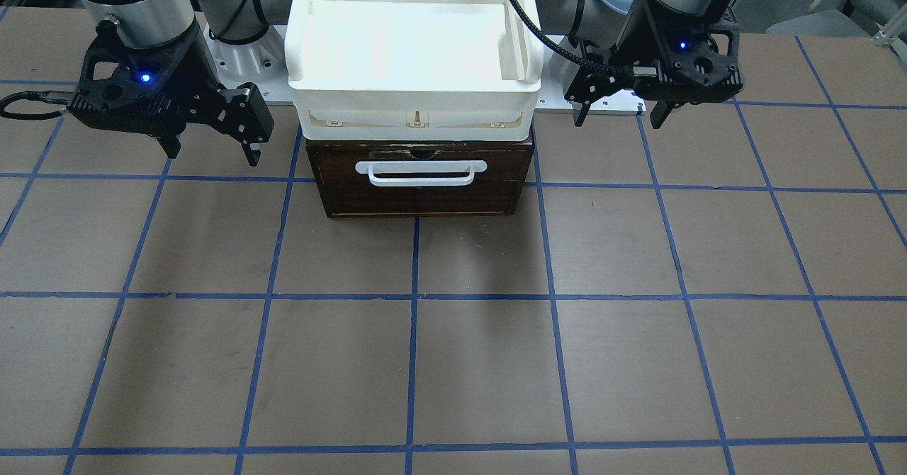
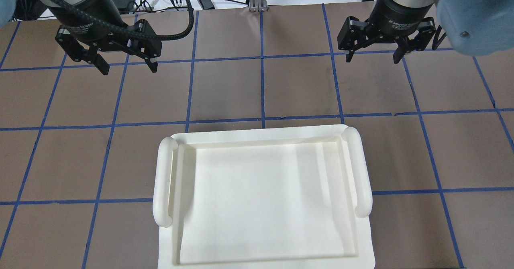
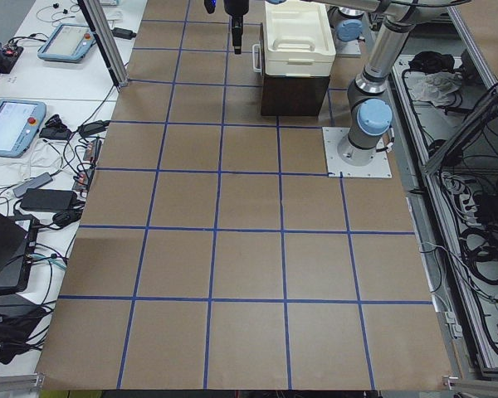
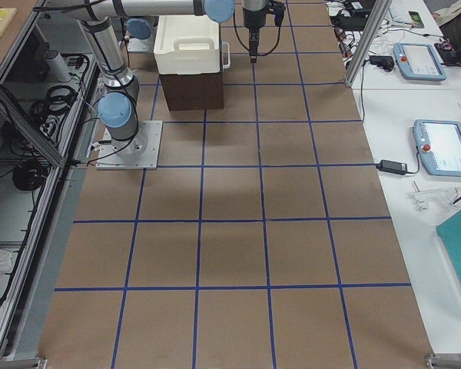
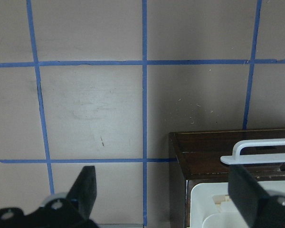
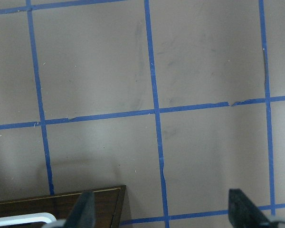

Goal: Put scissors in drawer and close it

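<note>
The drawer (image 1: 421, 195) has a dark brown wooden front and a white bar handle (image 1: 421, 172). It sits pushed in, flush with its dark cabinet at the table's robot side. The scissors show in no view. My left gripper (image 1: 622, 115) hangs open and empty above the table beside the cabinet; it also shows in the overhead view (image 2: 128, 69). My right gripper (image 1: 212, 153) hangs open and empty on the cabinet's other side, and in the overhead view (image 2: 373, 58). The left wrist view shows the drawer front (image 5: 204, 152) and handle (image 5: 263, 151) at lower right.
A cream-white plastic bin (image 1: 414, 49) rests on top of the cabinet and hides it in the overhead view (image 2: 261, 196). The brown table (image 1: 453, 361) carries a blue tape grid. The arm bases (image 3: 358, 149) stand behind the cabinet.
</note>
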Controlling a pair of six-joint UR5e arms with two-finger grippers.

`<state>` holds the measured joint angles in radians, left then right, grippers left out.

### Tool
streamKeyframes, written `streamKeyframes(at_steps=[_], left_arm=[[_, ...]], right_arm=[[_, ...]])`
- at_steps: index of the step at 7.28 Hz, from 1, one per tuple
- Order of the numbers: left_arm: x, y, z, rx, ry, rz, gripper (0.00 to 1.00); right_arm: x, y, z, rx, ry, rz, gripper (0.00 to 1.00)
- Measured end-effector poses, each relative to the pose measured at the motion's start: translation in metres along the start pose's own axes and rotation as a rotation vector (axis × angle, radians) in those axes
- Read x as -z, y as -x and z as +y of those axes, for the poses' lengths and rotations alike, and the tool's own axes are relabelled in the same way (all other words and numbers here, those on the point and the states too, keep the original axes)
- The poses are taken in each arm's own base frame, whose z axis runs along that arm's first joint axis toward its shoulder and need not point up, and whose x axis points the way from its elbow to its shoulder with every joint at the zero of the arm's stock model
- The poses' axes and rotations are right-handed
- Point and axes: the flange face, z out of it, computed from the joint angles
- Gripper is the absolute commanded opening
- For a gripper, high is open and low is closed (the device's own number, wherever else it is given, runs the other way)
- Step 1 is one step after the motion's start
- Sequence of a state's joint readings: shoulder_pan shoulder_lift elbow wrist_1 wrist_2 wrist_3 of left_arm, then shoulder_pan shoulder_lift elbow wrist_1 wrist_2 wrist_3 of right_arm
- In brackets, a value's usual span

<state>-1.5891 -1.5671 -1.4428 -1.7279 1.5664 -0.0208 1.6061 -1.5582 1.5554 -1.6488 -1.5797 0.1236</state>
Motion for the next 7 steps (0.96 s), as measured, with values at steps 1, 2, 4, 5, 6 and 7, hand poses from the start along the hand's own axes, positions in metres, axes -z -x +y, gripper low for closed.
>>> streamKeyframes(at_steps=[1,2,4,5,6,7], left_arm=[[0.0015,0.0002,0.0039,-0.002,0.008,-0.001,1.0],[-0.001,0.0001,0.0036,-0.003,0.02,-0.001,1.0],[-0.0037,-0.0001,0.0026,-0.004,0.031,0.001,1.0],[-0.0024,0.0002,0.004,-0.004,0.03,-0.001,1.0],[-0.0009,0.0008,0.0053,-0.004,0.028,-0.003,1.0],[0.0003,0.0013,0.0063,-0.004,0.025,-0.004,1.0]], right_arm=[[0.0,0.0003,-0.0001,0.0,0.0,-0.003,1.0],[0.0,0.0005,-0.0002,0.0,-0.001,-0.005,1.0],[0.0,0.0005,-0.0003,-0.002,-0.001,-0.005,1.0],[0.0,0.0005,-0.0003,-0.002,-0.002,-0.005,1.0],[0.0002,0.0006,-0.0002,-0.002,-0.002,-0.006,1.0],[0.0004,0.0006,-0.0002,-0.002,-0.002,-0.006,1.0]])
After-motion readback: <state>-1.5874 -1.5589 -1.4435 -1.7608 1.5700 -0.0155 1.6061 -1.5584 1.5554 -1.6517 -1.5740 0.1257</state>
